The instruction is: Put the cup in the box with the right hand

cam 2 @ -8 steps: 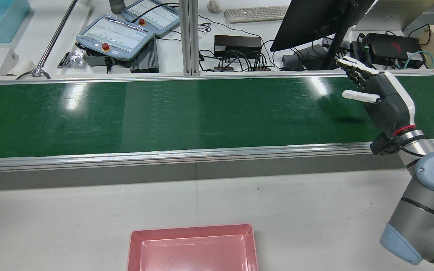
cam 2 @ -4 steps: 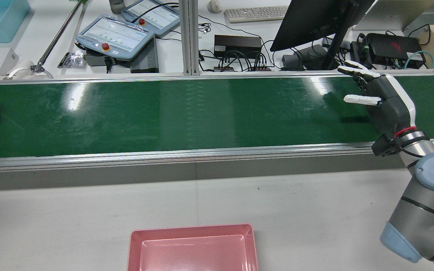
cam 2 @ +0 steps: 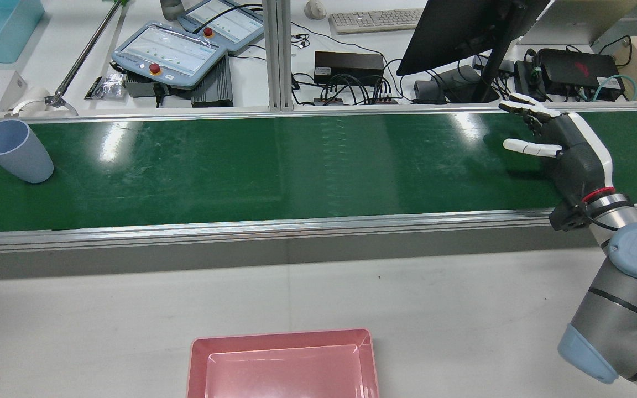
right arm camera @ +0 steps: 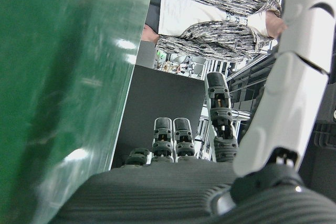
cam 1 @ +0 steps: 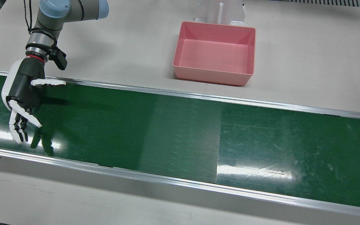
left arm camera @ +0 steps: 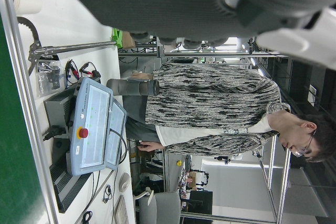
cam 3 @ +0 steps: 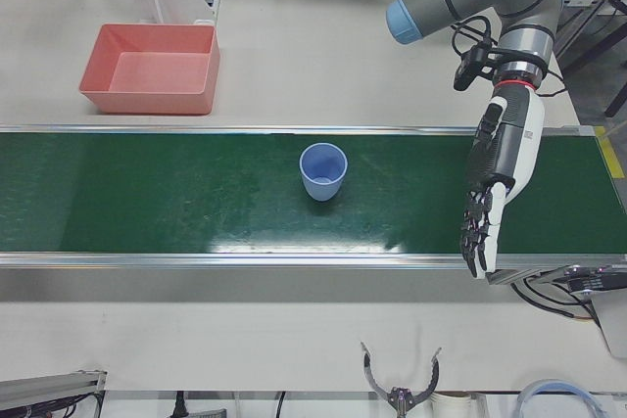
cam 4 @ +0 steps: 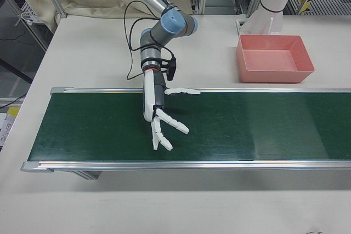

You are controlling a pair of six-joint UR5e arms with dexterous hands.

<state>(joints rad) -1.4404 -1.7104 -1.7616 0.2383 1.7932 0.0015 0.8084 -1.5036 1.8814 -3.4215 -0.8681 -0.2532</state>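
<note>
the pale blue tapered plastic cup point(cam 2: 15, 150) stands upright on the green conveyor belt point(cam 2: 274, 166). judged light, rigid and smooth; grasp around mid-wall. the right hand point(cam 2: 564, 149) is released, fingers spread, empty

My feeds: rear view, high, looking forward; front view, near-overhead; both share the green belt point(cam 2: 296, 166) and pink box point(cam 1: 214, 53). Hand cameras close, lying sideways.

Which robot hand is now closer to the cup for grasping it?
Left. The left robot hand hangs open over the belt near the cup; the right robot hand, also open, is far from it along the belt. However, the task names the right.
</note>
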